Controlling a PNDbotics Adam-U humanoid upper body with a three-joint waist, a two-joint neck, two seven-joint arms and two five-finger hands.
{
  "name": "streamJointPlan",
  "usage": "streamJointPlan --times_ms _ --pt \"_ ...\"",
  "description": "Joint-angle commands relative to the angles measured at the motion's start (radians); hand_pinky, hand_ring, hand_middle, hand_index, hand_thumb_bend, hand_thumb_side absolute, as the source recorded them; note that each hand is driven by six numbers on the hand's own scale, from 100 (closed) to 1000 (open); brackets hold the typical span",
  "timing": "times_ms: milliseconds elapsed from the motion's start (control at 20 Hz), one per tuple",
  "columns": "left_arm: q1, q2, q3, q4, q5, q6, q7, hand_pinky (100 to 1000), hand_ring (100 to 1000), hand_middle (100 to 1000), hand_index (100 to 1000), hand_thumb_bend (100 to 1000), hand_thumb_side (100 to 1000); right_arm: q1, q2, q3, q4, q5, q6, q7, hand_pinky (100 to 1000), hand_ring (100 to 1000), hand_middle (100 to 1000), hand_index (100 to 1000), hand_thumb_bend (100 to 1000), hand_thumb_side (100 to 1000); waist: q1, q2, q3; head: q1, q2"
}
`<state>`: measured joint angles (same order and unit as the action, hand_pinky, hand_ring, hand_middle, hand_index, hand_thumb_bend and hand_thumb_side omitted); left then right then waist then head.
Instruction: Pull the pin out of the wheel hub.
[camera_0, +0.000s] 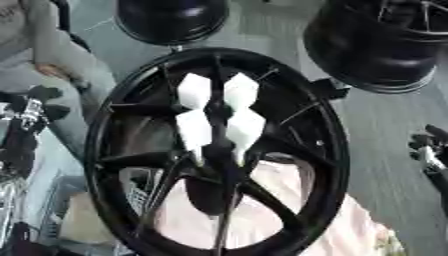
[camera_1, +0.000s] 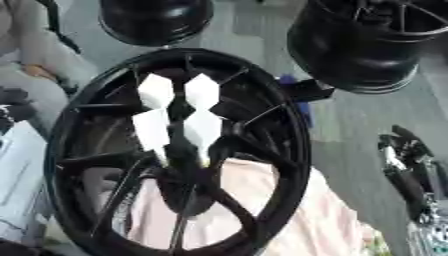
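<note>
A large black wheel hub (camera_0: 219, 150) fills the middle of the scene, lying flat with its spoked face turned up; at its centre sits a cluster of four white, diamond-shaped pieces (camera_0: 219, 116), which seem to belong to the pin the task names, though which part is the pin itself cannot be told; the cluster lies against the hub's middle, so the pin appears to be seated and not yet pulled. A pale pink cloth (camera_1: 262, 210) shows through the lower spokes, beneath the wheel. Two more black wheels rest farther back, one at the top centre (camera_0: 171, 20), one at the top right (camera_1: 367, 45). The robot's left hand (camera_0: 31, 107) shows at the left edge, well apart from the hub, its fingers too unclear to judge; the right hand (camera_1: 407, 160) shows at the right edge, also well apart, fingers relaxed and grasping nothing. By this view, the whole task is left: reach, grasp, pull.
</note>
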<state>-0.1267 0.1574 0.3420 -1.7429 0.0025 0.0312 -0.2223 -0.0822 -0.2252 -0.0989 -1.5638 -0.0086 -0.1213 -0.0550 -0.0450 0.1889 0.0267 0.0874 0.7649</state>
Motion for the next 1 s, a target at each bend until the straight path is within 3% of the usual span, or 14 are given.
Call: streamJointPlan --times_ms 50,650,800,1000 --pt "-0.011 0.017 -0.002 -0.02 -0.003 -0.002 0.003 771 649 715 741 203 706 -0.009 -0.015 -0.009 -0.023 -0.002 -0.003 0.0 806 800 736 893 100 481 0.002 -0.013 -0.001 -0.003 0.005" --pt "-0.025 0.041 -0.005 -0.033 -0.005 -0.013 0.0 770 655 721 744 198 682 -0.007 -0.014 -0.008 -0.021 -0.001 -0.002 0.0 806 800 735 893 100 484 0.003 -0.014 -0.003 -0.006 0.005" --pt "-0.065 0.111 -0.013 -0.044 0.008 -0.036 -0.002 769 658 723 747 181 642 -0.005 -0.017 -0.008 -0.02 -0.001 -0.002 0.001 806 800 735 893 100 485 0.005 -0.017 -0.004 -0.007 0.005" --pt "-0.156 0.284 -0.06 -0.033 0.046 -0.105 -0.01 767 661 723 752 170 592 -0.003 -0.022 -0.006 -0.018 0.002 -0.002 0.002 806 800 735 893 100 486 0.014 -0.024 -0.012 -0.008 0.005"
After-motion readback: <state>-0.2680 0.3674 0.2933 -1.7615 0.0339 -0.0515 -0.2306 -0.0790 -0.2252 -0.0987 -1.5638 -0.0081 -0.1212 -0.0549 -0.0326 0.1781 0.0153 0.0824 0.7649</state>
